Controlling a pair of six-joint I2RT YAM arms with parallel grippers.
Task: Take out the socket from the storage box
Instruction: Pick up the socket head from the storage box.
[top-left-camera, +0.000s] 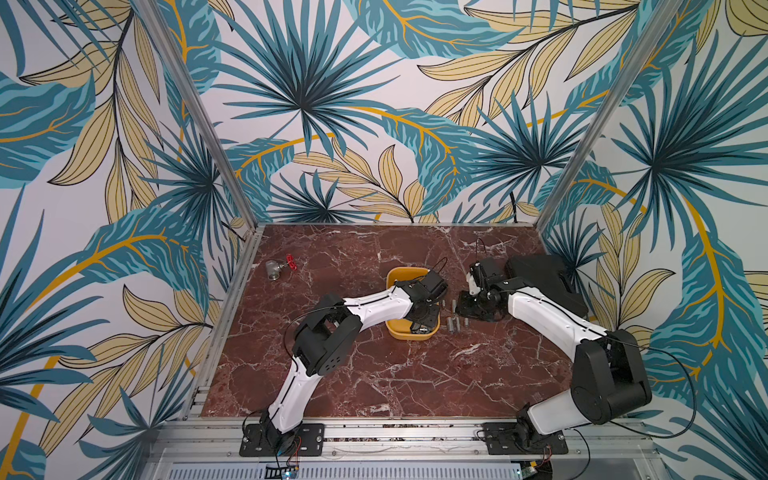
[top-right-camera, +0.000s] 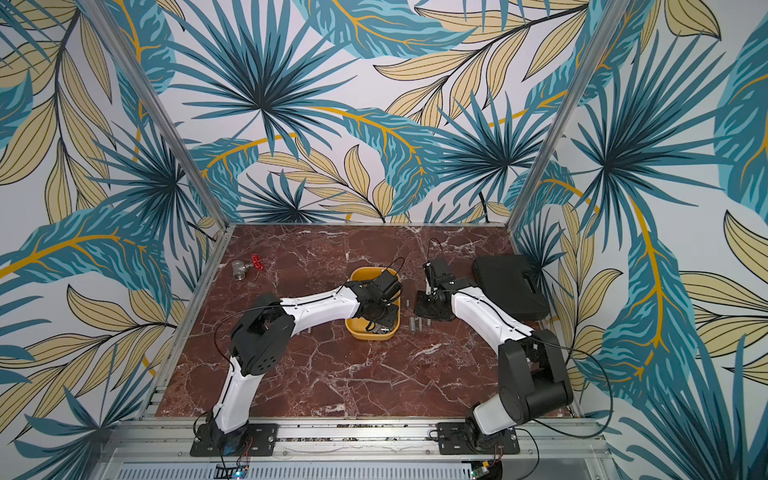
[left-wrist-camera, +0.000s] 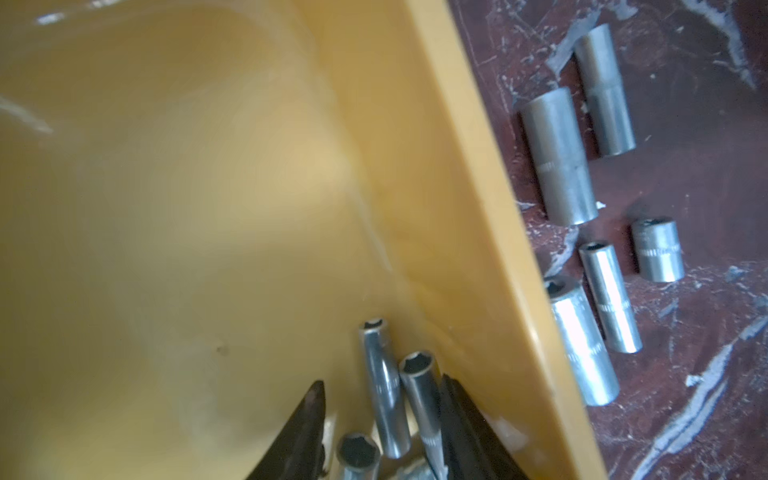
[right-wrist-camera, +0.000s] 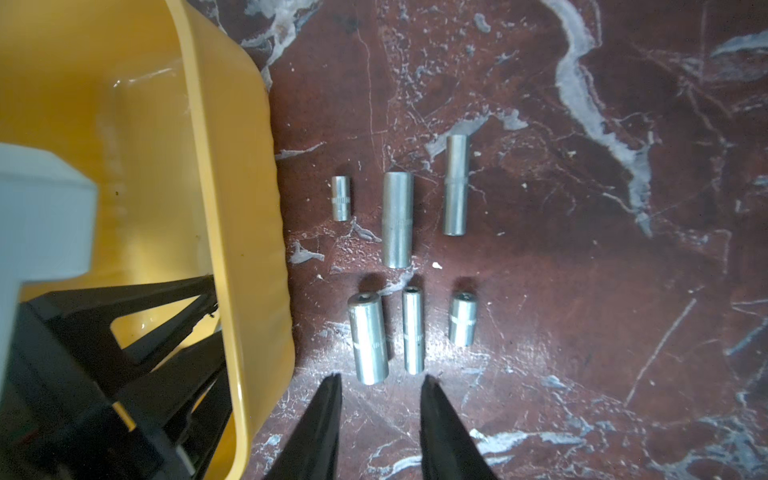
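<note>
**Obs.** At least three sockets are left in the storage box (left-wrist-camera: 478, 208). All are huddled in the box corner on the side facing the laid-out row.
- The slim socket pair (left-wrist-camera: 382, 390) lies side by side, touching.
- A third socket (left-wrist-camera: 357, 457) shows its open end just beside them and is partly cut off in the wrist view.

**Left tool** (left-wrist-camera: 381, 382): down inside that box corner, jaws parted and straddling the pair, nothing clamped yet. One finger (left-wrist-camera: 461, 424) sits between the pair and the box wall, close against both.

**Right tool** (right-wrist-camera: 381, 377): outside the box, jaws parted and empty, hovering low beside the row of six sockets (right-wrist-camera: 397, 220) on the counter (right-wrist-camera: 582, 291). That row lies just beside the box's long wall.

**Risks (my judgement):**
- Both slim sockets sit between the jaws, so closing may pinch two at once. One could drop on the lift.
- The steel is polished and round, so an off-centre pinch could squirt a socket out sideways.
- The finger by the wall may snag the box, which looks light and could drag or tip as the arm rises.
- A socket dropped over the rim would hit the row and set those sockets rolling.
- The arms are working near each other beside the box, so they could make contact when the left arm swings out.
</note>
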